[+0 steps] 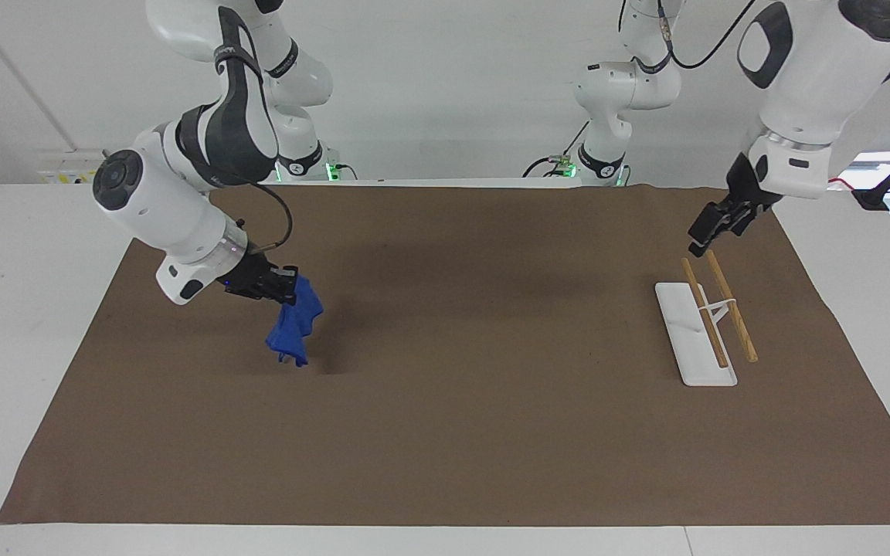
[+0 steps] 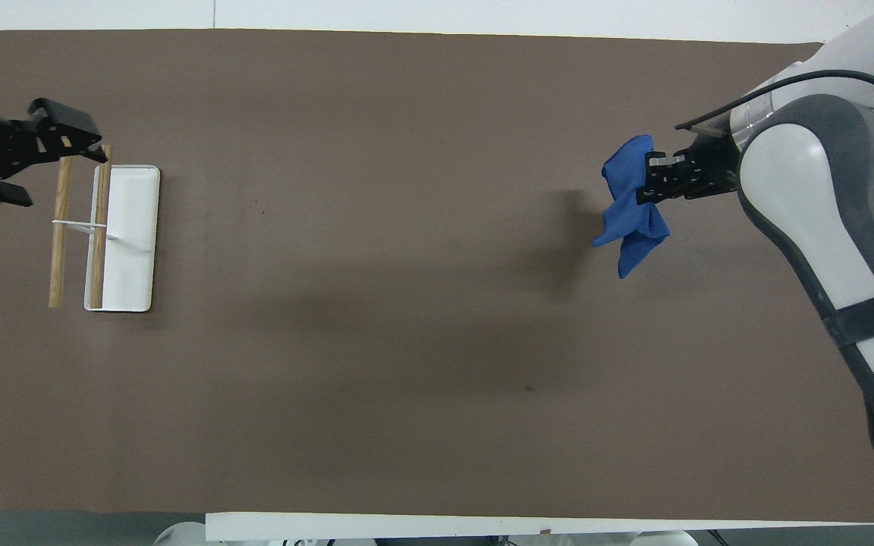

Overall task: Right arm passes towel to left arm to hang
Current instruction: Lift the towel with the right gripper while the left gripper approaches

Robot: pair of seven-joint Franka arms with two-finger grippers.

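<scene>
The blue towel (image 1: 293, 323) hangs bunched from my right gripper (image 1: 287, 286), which is shut on its upper edge. The towel is lifted off the brown mat (image 1: 445, 432) at the right arm's end of the table, with its lower tip close to the mat. In the overhead view the towel (image 2: 629, 214) droops from the right gripper (image 2: 651, 179). My left gripper (image 1: 698, 245) is open and empty in the air over the rack's end nearer to the robots. It also shows in the overhead view (image 2: 82, 141).
A white rack base (image 1: 688, 332) carrying two wooden rods (image 1: 732, 309) stands at the left arm's end of the table; it also shows in the overhead view (image 2: 131, 235). The mat covers most of the white table (image 1: 20, 255).
</scene>
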